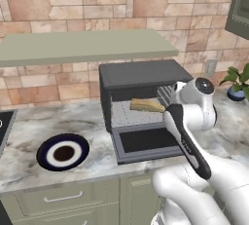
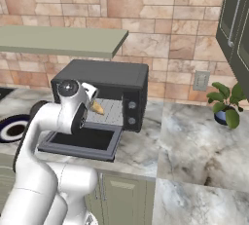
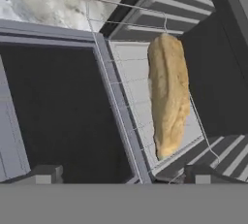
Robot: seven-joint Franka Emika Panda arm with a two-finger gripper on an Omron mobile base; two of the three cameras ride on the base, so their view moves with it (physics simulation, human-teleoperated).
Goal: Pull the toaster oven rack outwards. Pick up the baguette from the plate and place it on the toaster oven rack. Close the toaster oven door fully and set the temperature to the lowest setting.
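On the marble counter (image 1: 29,121), the toaster oven (image 1: 141,75) stands with its door dropped flat toward the room. Toaster oven door (image 1: 146,141) lies about level, glass window up. Toaster oven rack (image 3: 140,102) sits in the cavity, a thin wire grid over a pale floor; how far it is pulled out I cannot tell for sure, though its front edge meets the door's hinge line in the hand view.

Baguette (image 3: 168,97) lies on the rack, lengthwise across the cavity, toward the knob side. Plate (image 1: 63,152) sits bare on the counter to the oven's left, well apart from it.

Hand (image 3: 126,175) hangs above the open door, just outside the cavity, looking down at door and rack. Its two fingertips (image 3: 46,173) stand wide apart with nothing between them: spread and holding nothing, clear of the baguette.

Judgement: the placing looks done and the door step is next. That calls for getting the hand under or against the door's far free edge and swinging it up on its bottom hinge until fully closed. If the rack protrudes, it may block the door. After that, the temperature knob on the right-hand panel (image 2: 131,112) goes to its lowest setting.
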